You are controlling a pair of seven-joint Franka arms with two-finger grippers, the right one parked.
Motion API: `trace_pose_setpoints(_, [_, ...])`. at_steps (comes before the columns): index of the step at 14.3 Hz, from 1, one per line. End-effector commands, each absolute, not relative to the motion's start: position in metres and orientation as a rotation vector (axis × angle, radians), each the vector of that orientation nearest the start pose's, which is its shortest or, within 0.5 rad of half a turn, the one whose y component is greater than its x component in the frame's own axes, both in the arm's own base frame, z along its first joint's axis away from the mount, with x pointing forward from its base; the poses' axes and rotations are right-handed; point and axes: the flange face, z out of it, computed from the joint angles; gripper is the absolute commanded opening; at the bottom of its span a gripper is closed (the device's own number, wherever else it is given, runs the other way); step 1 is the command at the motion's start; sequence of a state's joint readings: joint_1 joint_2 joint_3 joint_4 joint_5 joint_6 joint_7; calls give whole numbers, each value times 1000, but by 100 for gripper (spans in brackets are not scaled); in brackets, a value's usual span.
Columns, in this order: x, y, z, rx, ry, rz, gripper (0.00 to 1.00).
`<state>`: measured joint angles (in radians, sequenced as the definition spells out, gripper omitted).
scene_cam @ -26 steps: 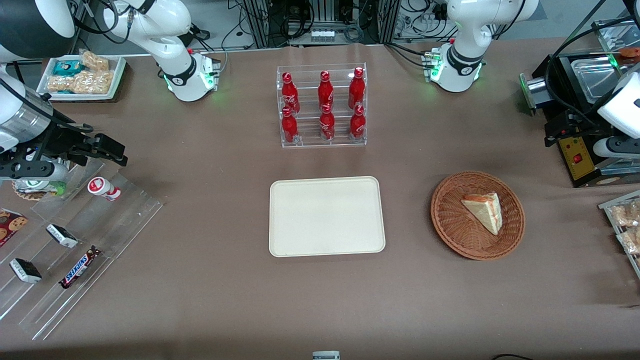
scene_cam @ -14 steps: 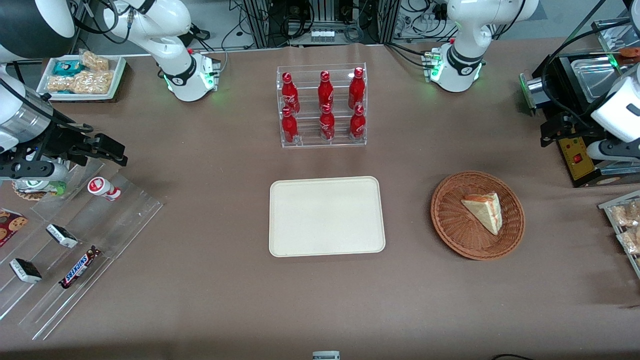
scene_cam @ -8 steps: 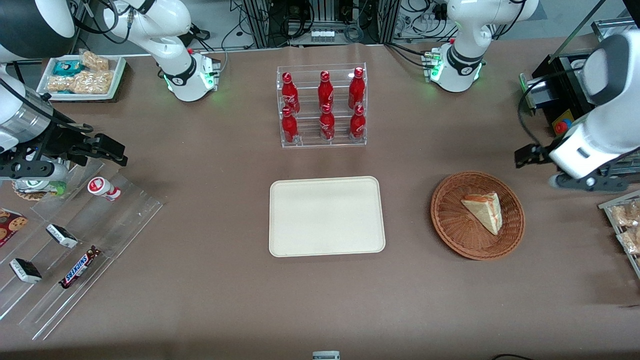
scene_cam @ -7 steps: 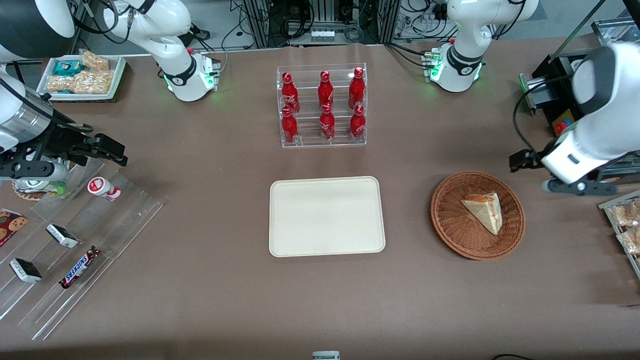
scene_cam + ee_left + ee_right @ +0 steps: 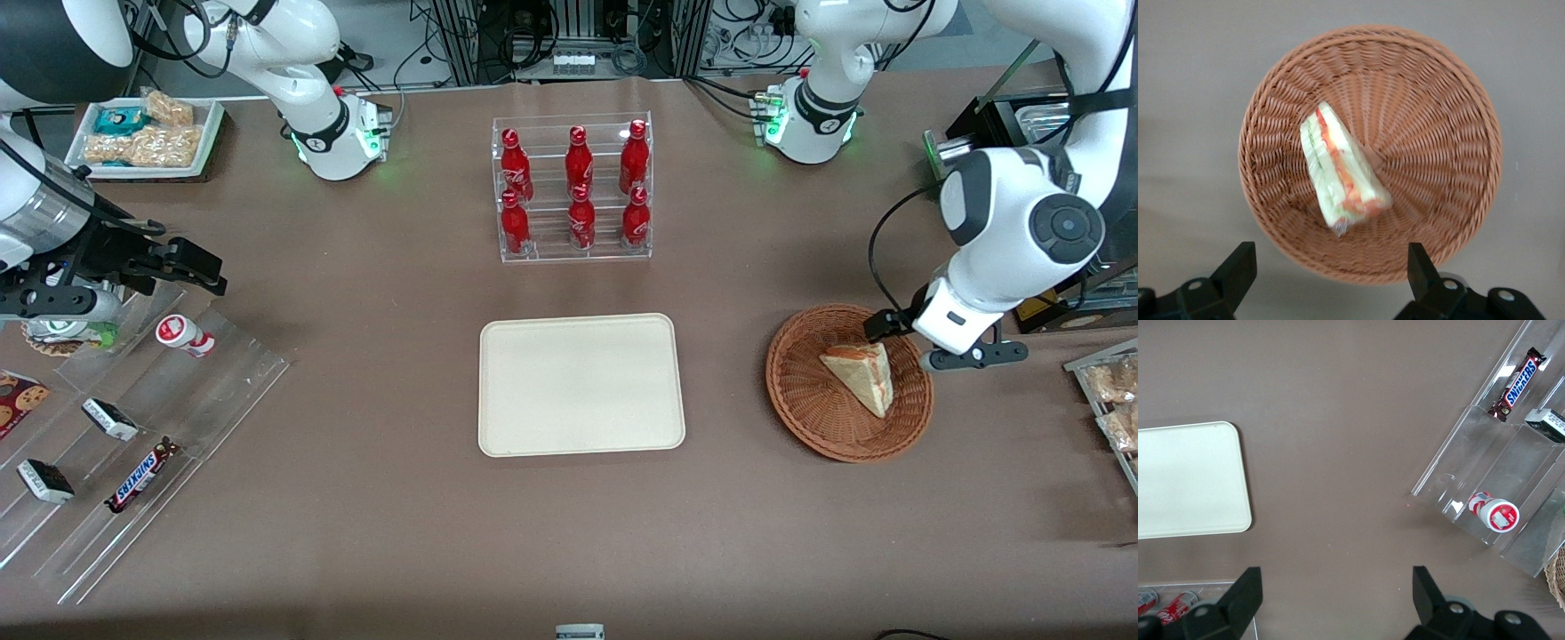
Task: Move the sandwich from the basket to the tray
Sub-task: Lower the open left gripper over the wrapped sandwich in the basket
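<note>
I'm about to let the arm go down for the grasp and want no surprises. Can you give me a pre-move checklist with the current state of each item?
1. Sandwich lies in the basket: ok.
2. Gripper open, fingers spread wide: ok.
3. Gripper centred over the sandwich: not ok; it hangs above the basket's rim, to one side of the wedge.
4. Nothing else in the basket: ok.
5. Tray bare, ready to receive: ok.
6. Finger line suits the wedge's long axis: ok.

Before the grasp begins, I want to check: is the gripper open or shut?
Open: the gripper hovers above the basket, fingers spread wide.
</note>
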<state>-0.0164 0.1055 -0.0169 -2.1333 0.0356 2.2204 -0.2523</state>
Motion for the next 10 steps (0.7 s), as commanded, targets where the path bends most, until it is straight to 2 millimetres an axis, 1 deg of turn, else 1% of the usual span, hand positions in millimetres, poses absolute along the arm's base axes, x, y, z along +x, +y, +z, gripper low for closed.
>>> trace_pose_setpoints(1, [563, -21, 336, -3036, -699, -24, 100])
trace_pose_setpoints(2, [563, -32, 331, -3006, -826, -29, 100])
trace_pose_setpoints(3, [564, -38, 324, -2975, -927, -19, 100])
trace_pose_setpoints(4, [564, -37, 318, -2957, -976, -8, 100])
trace_pose_setpoints(6, [565, -35, 305, -2941, -1015, 3, 100])
trace_pose_setpoints(8, [564, -31, 285, -2933, -1023, 23, 100])
trace_pose_setpoints(10, [563, -31, 276, -2931, -1015, 41, 100])
